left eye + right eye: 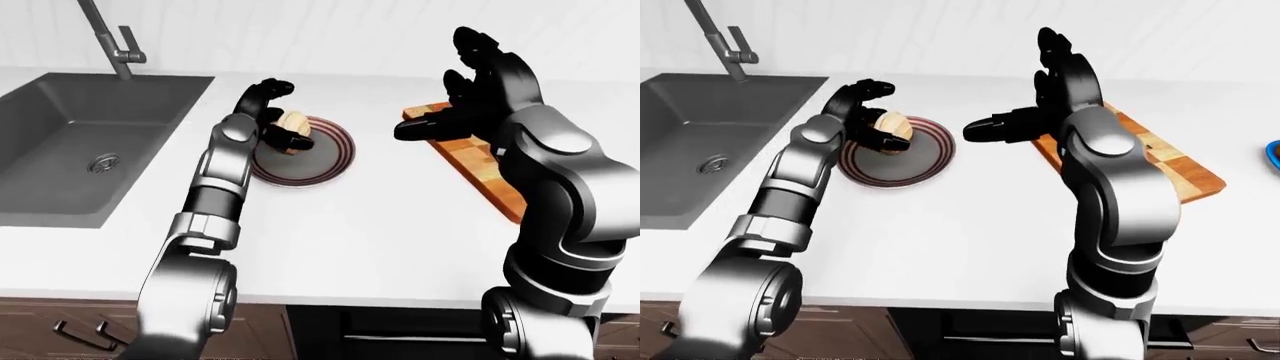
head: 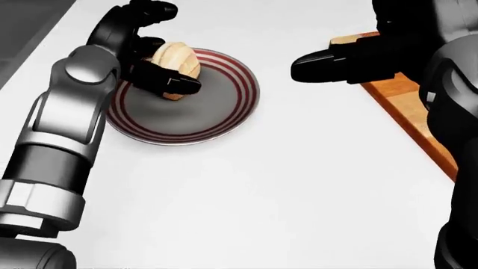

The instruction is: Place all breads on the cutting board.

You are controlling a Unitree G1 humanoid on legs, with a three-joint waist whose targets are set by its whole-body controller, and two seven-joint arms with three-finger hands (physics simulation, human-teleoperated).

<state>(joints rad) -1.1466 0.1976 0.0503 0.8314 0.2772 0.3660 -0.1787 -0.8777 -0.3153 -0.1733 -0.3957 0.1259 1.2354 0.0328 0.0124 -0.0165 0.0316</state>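
Note:
One tan bread roll [image 2: 175, 59] stands tilted on a grey plate with red rings [image 2: 224, 120] at the upper left of the head view. My left hand [image 2: 177, 49] is shut on the roll: the thumb [image 2: 175, 83] presses across its lower side and the other fingers [image 2: 153, 10] reach past its far left side. The roll still touches the plate. A wooden cutting board [image 1: 1165, 161] lies to the right with nothing on it. Above the board's left end, my right hand [image 1: 1012, 86] hovers open and holds nothing.
A dark sink [image 1: 90, 142] with a faucet [image 1: 112, 41] lies left of the plate. Something blue [image 1: 1273, 154] shows at the right edge of the right-eye view. The white counter [image 2: 284, 190] ends at its bottom edge above the cabinets.

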